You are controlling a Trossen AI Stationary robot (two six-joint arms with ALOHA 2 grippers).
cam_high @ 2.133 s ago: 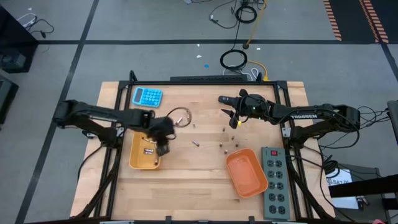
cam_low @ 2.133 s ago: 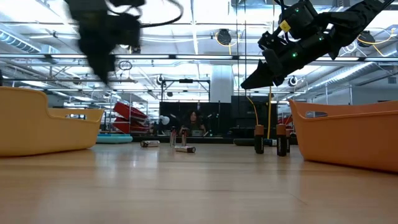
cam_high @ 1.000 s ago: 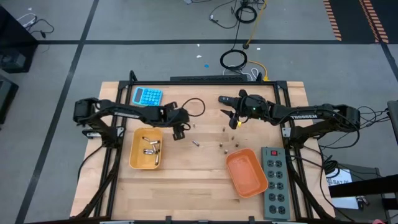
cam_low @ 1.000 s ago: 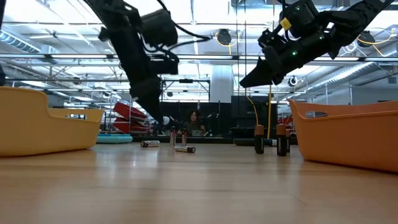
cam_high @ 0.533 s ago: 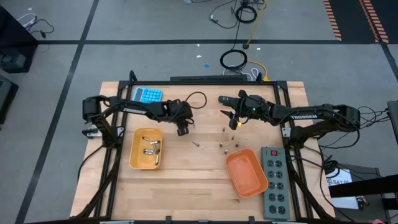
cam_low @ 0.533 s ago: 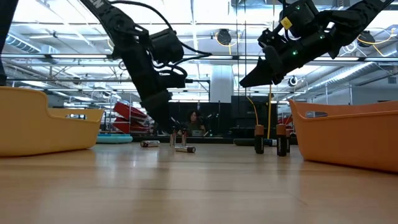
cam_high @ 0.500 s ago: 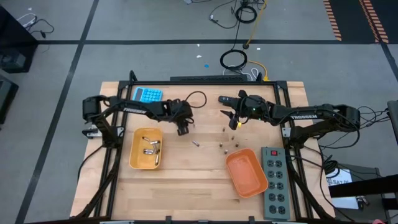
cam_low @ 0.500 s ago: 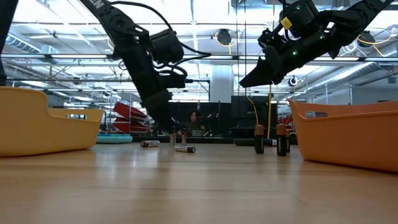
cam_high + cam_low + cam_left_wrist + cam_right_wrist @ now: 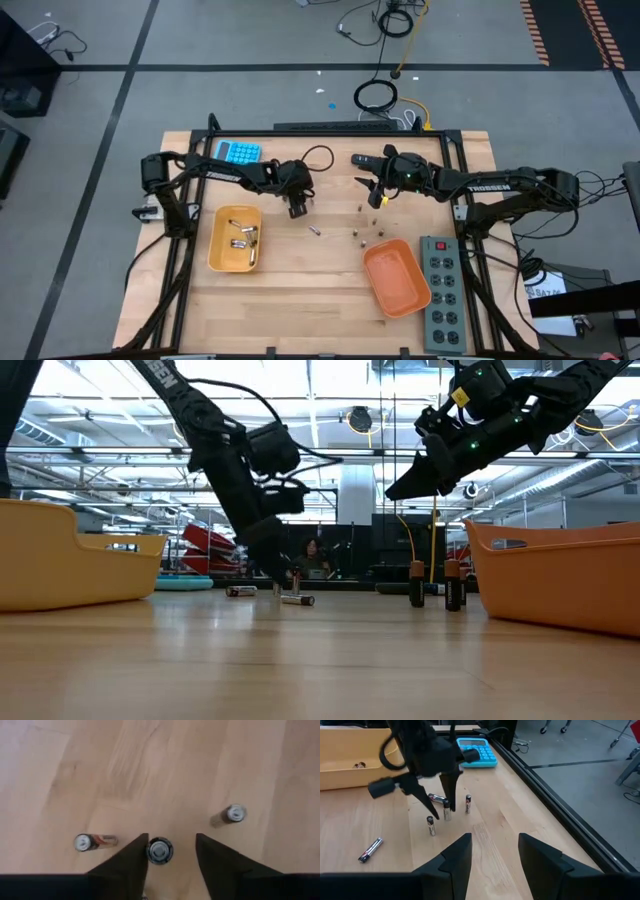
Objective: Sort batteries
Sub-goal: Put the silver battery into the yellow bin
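My left gripper (image 9: 172, 840) is open and points down at the table's middle (image 9: 297, 209). Its fingers stand on either side of an upright silvery battery (image 9: 159, 851), which is close to one finger. Another upright battery (image 9: 230, 814) and a lying one (image 9: 95, 841) are nearby. The right wrist view shows this cluster (image 9: 447, 813) under the left gripper (image 9: 445, 802). More batteries stand right of centre (image 9: 360, 211), and several lie in the yellow tray (image 9: 235, 238). My right gripper (image 9: 374, 197) hovers open and holds nothing. My left gripper comes from above, pointing down, with the upright battery's top (image 9: 159, 851) between its fingers. One finger (image 9: 136, 860) stands right beside the battery; I cannot tell whether it touches. The battery stands on its end on the table.
An orange tray (image 9: 397, 277) sits near the right front, with a grey power strip (image 9: 444, 293) beside it. A blue calculator (image 9: 237, 152) lies at the far left. A lone battery (image 9: 314, 231) lies near the middle. Bare wood stretches along the near edge.
My left gripper has moved from over the yellow tray toward the table's right and far edge. It has then come down over the battery cluster until its fingertips reach table height. The right arm has kept still.
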